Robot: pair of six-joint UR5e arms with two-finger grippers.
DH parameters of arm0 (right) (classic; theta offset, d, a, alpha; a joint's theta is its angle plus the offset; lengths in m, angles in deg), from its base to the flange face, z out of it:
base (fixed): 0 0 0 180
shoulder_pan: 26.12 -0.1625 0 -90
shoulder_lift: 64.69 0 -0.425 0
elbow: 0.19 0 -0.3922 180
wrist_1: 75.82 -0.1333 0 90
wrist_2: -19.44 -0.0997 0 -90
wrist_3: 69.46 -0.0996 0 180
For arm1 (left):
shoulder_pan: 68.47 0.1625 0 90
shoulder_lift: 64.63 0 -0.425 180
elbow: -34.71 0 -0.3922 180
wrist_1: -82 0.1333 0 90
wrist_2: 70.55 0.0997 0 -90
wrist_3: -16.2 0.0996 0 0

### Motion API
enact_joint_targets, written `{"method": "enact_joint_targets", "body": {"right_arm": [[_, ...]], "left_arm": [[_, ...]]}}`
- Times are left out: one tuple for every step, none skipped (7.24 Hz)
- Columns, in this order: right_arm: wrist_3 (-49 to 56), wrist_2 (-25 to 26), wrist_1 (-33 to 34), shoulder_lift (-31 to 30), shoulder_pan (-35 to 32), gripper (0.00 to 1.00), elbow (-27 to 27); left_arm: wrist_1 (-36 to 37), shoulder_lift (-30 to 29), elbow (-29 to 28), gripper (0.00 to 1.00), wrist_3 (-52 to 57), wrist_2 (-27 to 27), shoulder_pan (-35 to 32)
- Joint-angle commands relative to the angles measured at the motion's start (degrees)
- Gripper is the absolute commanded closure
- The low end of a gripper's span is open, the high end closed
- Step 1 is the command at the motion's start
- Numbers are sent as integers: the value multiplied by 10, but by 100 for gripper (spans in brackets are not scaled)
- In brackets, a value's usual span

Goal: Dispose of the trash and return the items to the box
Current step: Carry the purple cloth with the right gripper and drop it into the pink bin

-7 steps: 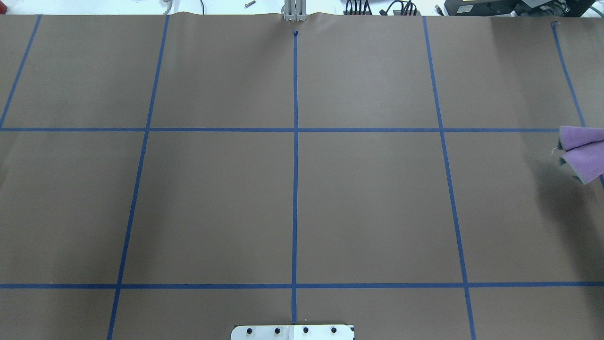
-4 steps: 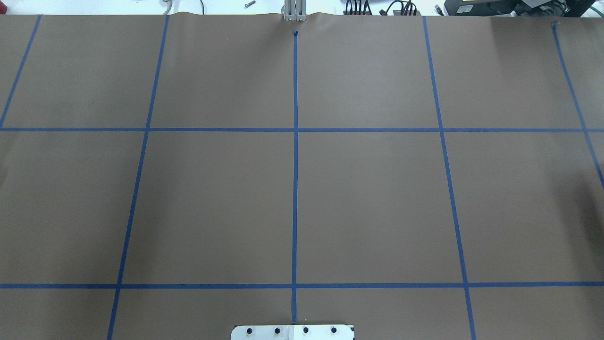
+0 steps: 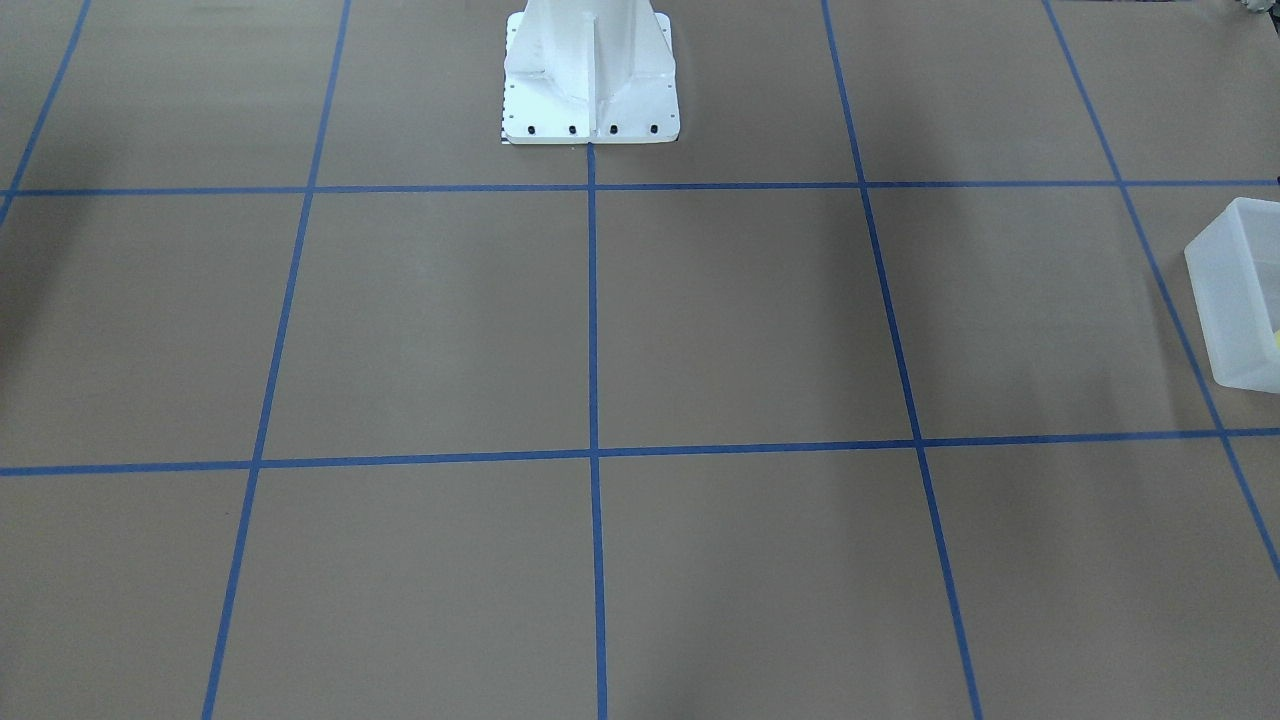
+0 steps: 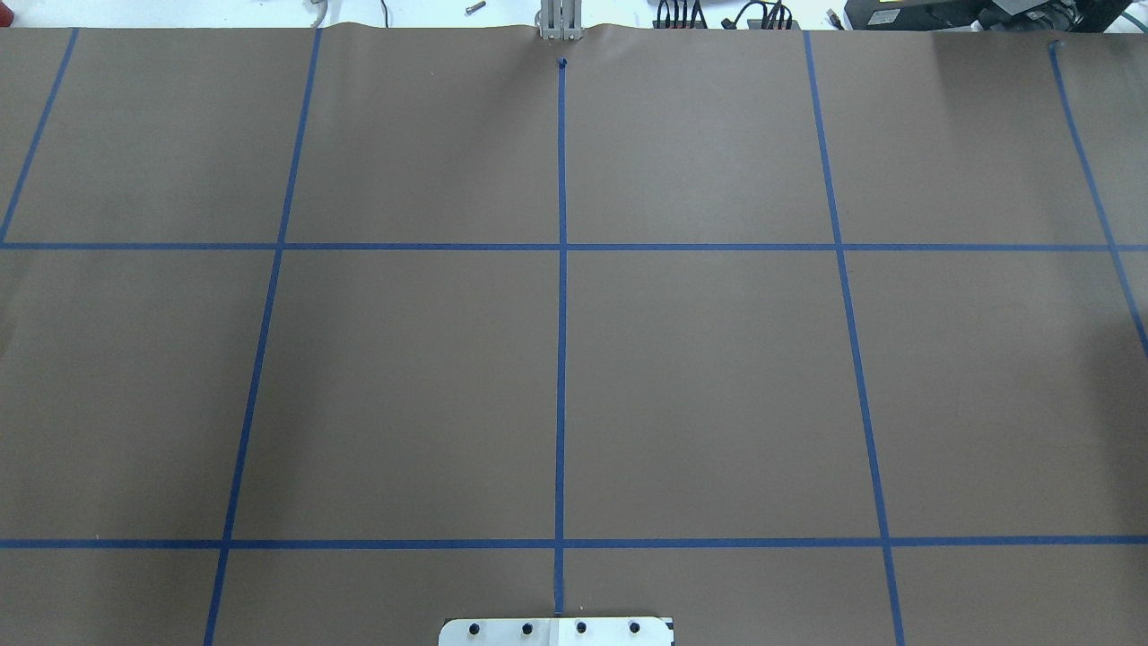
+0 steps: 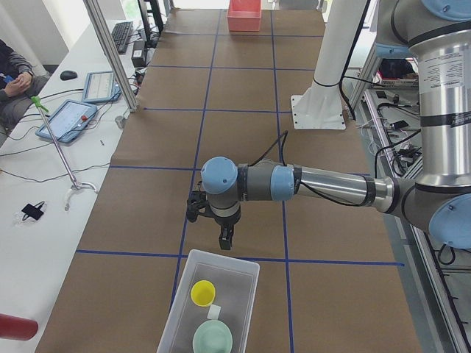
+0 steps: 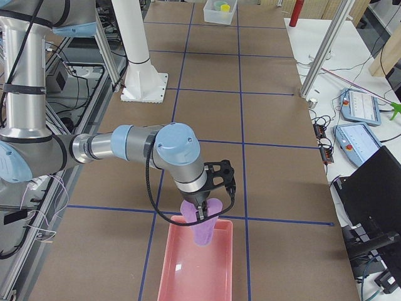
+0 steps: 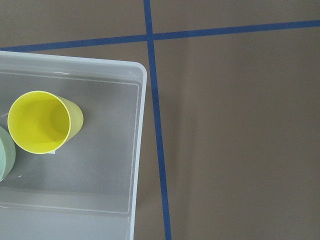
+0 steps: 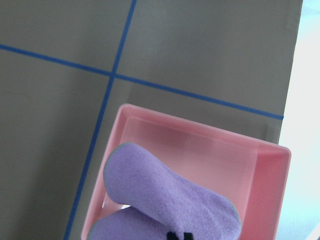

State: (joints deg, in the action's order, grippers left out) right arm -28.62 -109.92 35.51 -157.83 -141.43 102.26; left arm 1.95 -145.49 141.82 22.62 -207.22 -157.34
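My right gripper (image 6: pixel 201 214) is pinched on the purple wad (image 8: pixel 170 200), soft light fleece best held by its bunched top, over the pink tray (image 8: pixel 270 167); cup (image 7: pixel 40 121) and bowl (image 7: pixel 4 152) sit in the box (image 7: pixel 141 110); whether the left gripper (image 5: pixel 224 239) is apart or together I cannot tell.

The silver-tubed arms (image 5: pixel 335 184) have pale-blue joint caps (image 5: pixel 219 175), black cables (image 5: pixel 268 147), black hands (image 5: pixel 224 240) and a white bolted pedestal (image 3: pixel 590 80).

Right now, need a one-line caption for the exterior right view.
Right gripper over the pink tray, purple wad beneath its fingertips; white box with yellow cup far down the table.
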Motion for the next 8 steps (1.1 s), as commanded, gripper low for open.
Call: {"method": "enact_joint_targets", "body": {"right_arm": [[31,4,-94,2,-10,100,-121],[-37,-2,-141,-6,16,100,-140],[-108,-23,-182,-29,55,100,-141],[-154,-35,-236,-58,88,100,-141],[-197,-36,-287,-76,117,100,-142],[-211,-35,-309,-82,131,100,-150],[-213,-35,-315,-82,140,96,-157],[-217,-35,-316,-79,142,50,-156]], "left_arm": [[0,0,5,2,0,0,0],[0,0,8,2,0,0,-1],[0,4,10,2,0,0,0],[0,8,20,2,0,0,0],[1,11,22,2,0,0,0],[1,11,22,2,0,0,0],[1,11,22,2,0,0,1],[1,11,22,2,0,0,0]]}}
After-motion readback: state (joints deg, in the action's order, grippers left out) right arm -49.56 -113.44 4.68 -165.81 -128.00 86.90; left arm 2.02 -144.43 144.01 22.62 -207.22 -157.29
